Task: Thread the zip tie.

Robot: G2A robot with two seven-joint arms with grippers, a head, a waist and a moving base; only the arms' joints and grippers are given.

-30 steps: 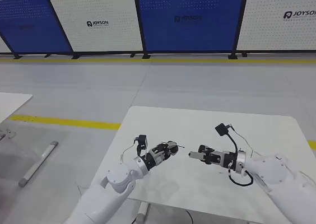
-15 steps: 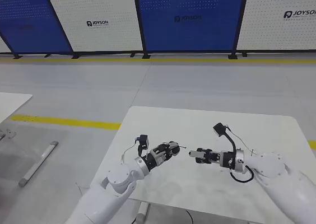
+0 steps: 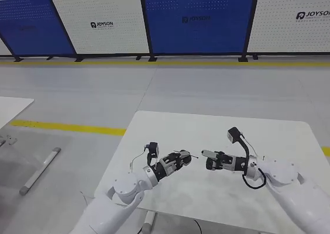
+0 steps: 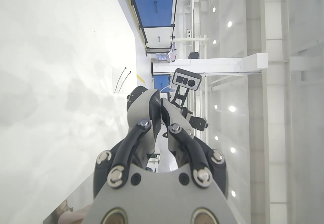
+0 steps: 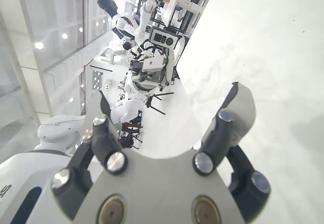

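My left gripper [image 3: 184, 157] hovers over the white table [image 3: 171, 126], shut on a thin black zip tie [image 3: 192, 155]. In the left wrist view its fingers [image 4: 155, 108] are pressed together. The right wrist view shows that gripper farther off, and the black strands of the zip tie [image 5: 162, 95] stick out of it. My right gripper [image 3: 207, 156] faces it from a short gap away. Its jaws stand wide apart in its own wrist view [image 5: 169, 103] and hold nothing.
Two spare black zip ties [image 4: 123, 79] lie on the table beyond the right arm's wrist [image 3: 262, 158]. The table's near edge [image 3: 171, 210] runs just under both forearms. Bare tabletop stretches toward the far side [image 3: 212, 123].
Both grippers have drifted slightly to the right. The right gripper's tip has also shifted a little toward the far side, level with the zip tie's end.
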